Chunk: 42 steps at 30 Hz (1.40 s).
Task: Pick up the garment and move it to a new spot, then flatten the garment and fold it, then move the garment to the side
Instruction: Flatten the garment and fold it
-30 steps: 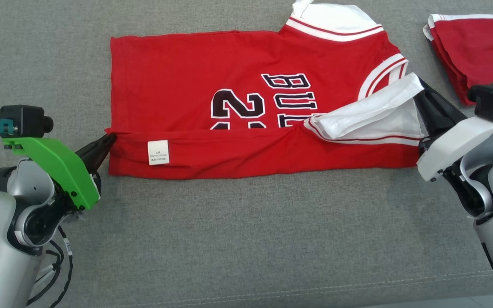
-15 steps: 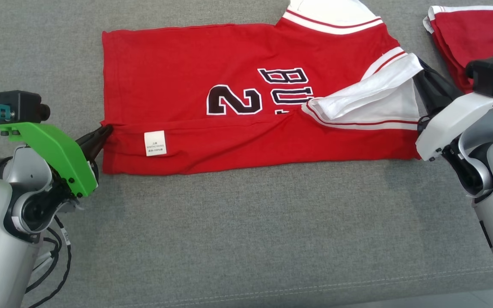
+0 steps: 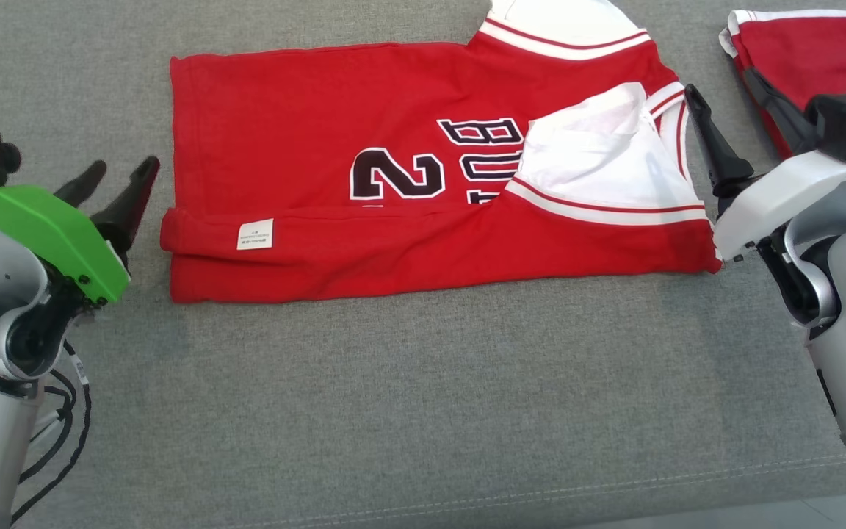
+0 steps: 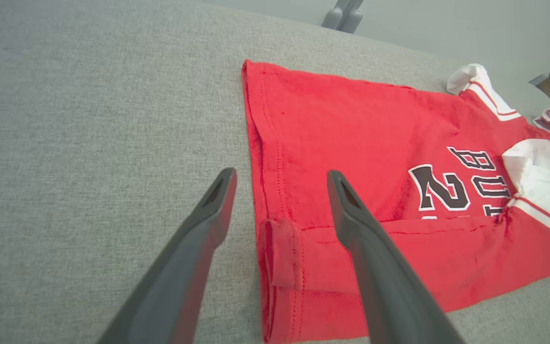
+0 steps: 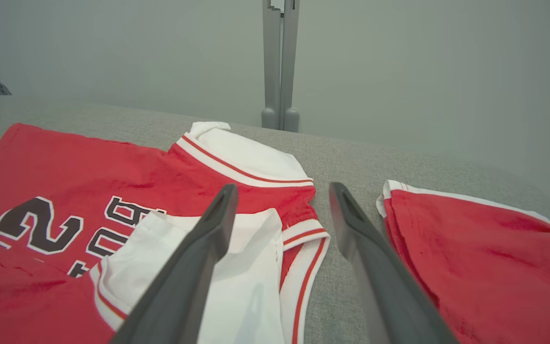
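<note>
Garment: red shirt, soft, light, floppy. Lies flat on grey cushion, near edge folded over. Sags if grabbed in one spot, so pinch both ends. Left gripper just left of it, right gripper just right. Both have fingers spread wide, holding nothing.

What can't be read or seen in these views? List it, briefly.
Head view: care label text, too small to read.
Head view: jersey print, partly covered by the folded flap and white sleeve.
Head view: second red garment, cut off by the right edge.
</note>
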{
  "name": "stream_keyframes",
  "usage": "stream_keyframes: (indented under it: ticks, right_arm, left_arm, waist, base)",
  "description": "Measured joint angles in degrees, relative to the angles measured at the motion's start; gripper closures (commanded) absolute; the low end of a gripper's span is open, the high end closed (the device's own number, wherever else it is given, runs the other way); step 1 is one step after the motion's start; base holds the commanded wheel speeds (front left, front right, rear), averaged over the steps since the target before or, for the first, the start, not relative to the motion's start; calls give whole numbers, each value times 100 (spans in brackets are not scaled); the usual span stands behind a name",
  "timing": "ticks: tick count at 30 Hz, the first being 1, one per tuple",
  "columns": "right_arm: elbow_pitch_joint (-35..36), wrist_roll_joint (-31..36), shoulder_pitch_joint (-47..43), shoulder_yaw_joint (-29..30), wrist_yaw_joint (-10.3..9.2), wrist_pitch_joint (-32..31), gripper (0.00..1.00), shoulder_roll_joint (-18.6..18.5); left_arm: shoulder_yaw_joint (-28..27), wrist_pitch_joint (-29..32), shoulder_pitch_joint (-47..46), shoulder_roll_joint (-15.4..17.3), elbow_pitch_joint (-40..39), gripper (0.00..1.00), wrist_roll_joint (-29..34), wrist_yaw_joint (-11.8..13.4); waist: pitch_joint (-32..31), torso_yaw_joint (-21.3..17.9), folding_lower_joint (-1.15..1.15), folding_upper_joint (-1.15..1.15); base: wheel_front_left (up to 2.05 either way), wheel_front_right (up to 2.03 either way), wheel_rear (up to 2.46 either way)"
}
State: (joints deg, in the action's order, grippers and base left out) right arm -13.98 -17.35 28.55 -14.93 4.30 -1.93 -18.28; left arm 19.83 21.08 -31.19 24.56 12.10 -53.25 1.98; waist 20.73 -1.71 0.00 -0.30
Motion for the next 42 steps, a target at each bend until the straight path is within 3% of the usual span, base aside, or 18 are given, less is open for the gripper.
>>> stream_keyframes:
  ticks: [6, 16, 25, 42]
  right_arm:
    - [55, -37, -514, 116, -152, 234, 0, 32]
    - [11, -238, -1523, 261, -388, 346, 0, 70]
    - [-74, -391, -1666, 325, -433, 390, 0, 208]
    - [-254, -459, -1847, 339, -446, 392, 0, 265]
  left_arm:
    - [-447, -536, 202, 7, -293, 0, -62, 31]
    - [-294, -910, 1407, -421, -344, 0, -305, 45]
    - [-204, -920, 1643, -608, -311, 0, -573, 30]
    - [-99, -817, 1515, -512, -174, 0, -436, 59]
  waist:
    - [-127, -20, 0, 0]
    - [-119, 75, 0, 0]
    - [-126, 139, 0, 0]
    - [95, 104, 0, 0]
  base:
    - [0, 0, 0]
    - [0, 0, 0]
    - [0, 0, 0]
    - [0, 0, 0]
